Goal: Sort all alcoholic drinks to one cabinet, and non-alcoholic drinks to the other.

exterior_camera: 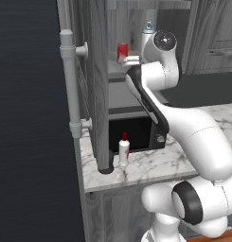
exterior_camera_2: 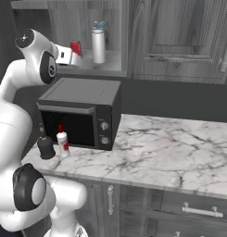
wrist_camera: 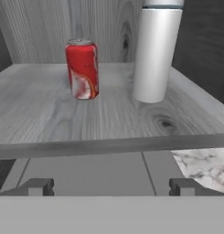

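With the red can (wrist_camera: 82, 68) and pale bottle (wrist_camera: 154, 50) standing on the cabinet shelf (wrist_camera: 49, 114) just ahead of the empty, wide-apart claw (wrist_camera: 111, 186), the next move looks like reaching for the red can.

One red can (wrist_camera: 82, 68), one pale bottle (wrist_camera: 154, 50), one white bottle (exterior_camera_2: 63, 140), seemingly one dark bottle (exterior_camera_2: 45, 144), one microwave (exterior_camera_2: 82, 113)

Pale-grey bottle (wrist_camera: 156, 50), cap cut off at top edge.
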Motion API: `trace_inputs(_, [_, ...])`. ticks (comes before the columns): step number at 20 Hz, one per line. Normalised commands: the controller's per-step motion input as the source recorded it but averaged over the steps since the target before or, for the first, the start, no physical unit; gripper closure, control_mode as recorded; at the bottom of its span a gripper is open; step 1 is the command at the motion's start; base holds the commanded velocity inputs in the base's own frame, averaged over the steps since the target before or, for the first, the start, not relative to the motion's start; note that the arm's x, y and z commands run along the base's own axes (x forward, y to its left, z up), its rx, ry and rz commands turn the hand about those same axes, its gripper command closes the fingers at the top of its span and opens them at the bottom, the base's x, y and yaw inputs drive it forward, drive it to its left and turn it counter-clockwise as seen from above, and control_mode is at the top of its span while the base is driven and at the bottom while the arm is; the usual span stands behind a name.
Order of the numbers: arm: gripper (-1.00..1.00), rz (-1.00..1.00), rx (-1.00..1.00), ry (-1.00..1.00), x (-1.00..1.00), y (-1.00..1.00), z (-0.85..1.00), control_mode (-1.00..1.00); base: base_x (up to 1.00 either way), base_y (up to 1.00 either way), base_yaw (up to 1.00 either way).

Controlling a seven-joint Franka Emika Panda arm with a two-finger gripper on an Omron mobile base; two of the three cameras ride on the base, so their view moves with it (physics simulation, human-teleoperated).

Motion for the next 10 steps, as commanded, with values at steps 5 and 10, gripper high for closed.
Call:
trace_inputs(5, [-1.00,0.05,0.00,0.15,-0.21,0.00,-0.07,-1.00,0.00,0.00,0.00])
trace_inputs(10, [-1.00,0.05,0.00,0.17,-0.19,0.00,-0.13,-1.00,0.00,0.00,0.00])
